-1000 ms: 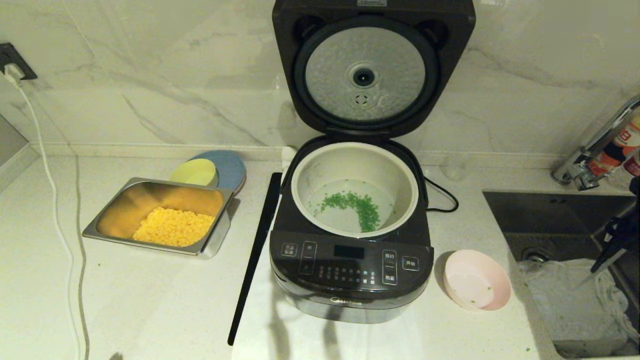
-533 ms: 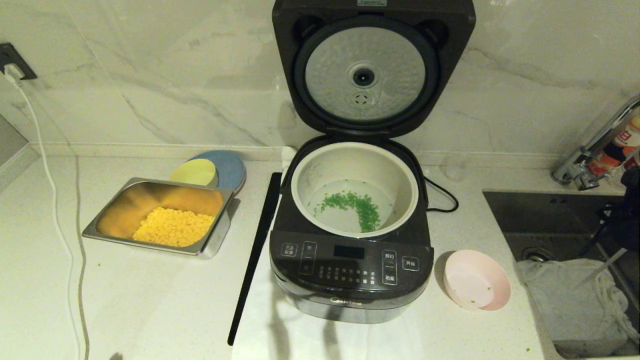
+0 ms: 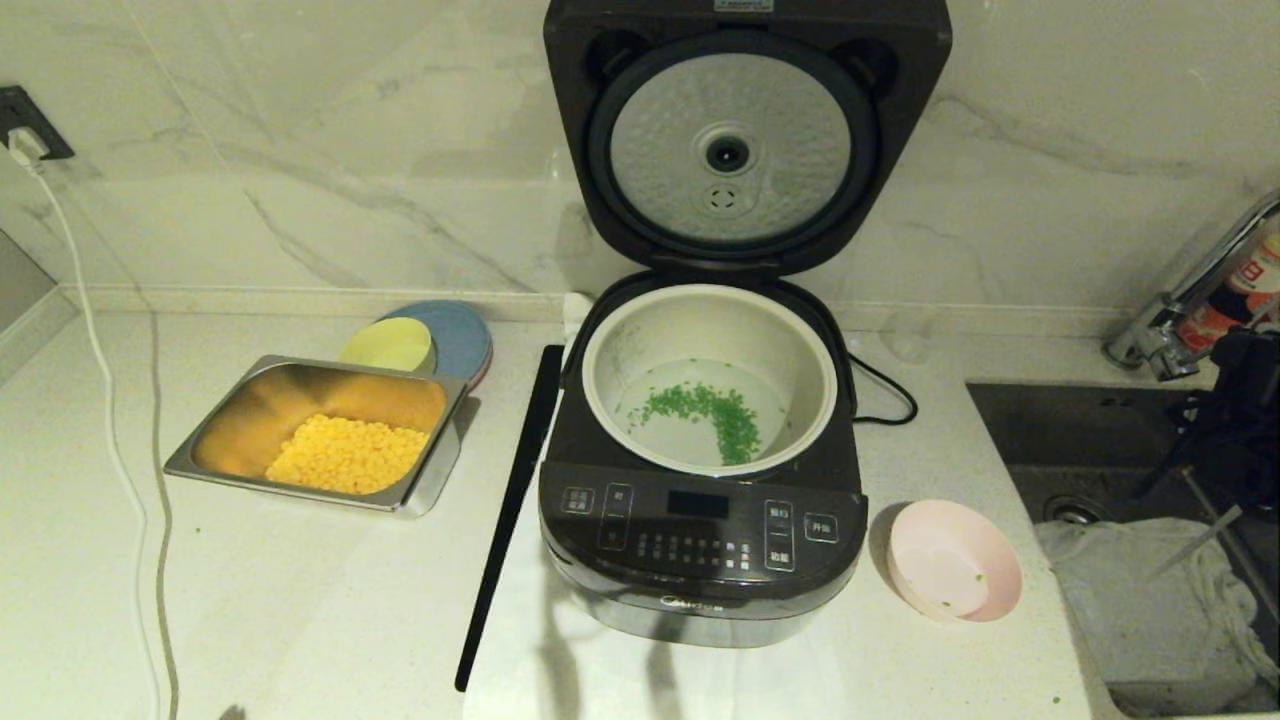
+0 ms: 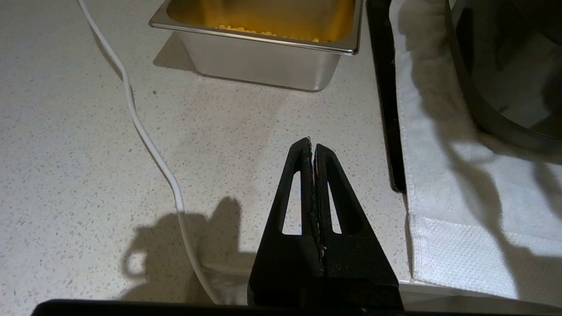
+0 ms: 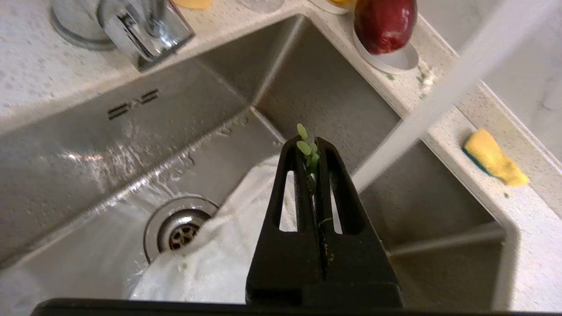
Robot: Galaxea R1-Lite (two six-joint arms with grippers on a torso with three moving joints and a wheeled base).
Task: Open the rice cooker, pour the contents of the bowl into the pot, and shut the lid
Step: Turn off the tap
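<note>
The rice cooker (image 3: pixel 700 540) stands in the middle of the counter with its lid (image 3: pixel 745 150) raised upright, dimpled silver underside facing me. The cream pot (image 3: pixel 822 350) inside holds the green chopped bits (image 3: pixel 715 410) on its bottom. The pink bowl (image 3: pixel 955 575) sits on the counter right of the cooker with only a few green specks in it. My right arm (image 3: pixel 1245 410) hangs over the sink; the right gripper (image 5: pixel 311 142) is shut, with a few green bits stuck at its tips. The left gripper (image 4: pixel 311 142) is shut and empty above the counter, left of the cooker.
A steel tray (image 3: pixel 430 480) of corn, a yellow-green bowl (image 3: pixel 390 345) and a blue plate (image 3: pixel 465 335) lie left of the cooker. A black bar (image 3: pixel 510 510) and a white cable (image 3: pixel 110 420) cross the counter. The sink (image 3: pixel 1100 430) at right holds a white cloth (image 3: pixel 1140 600); a faucet (image 3: pixel 1190 290) stands behind it.
My right arm has moved sideways at the right edge above the sink. The cooker, bowl and left arm have stayed put.
</note>
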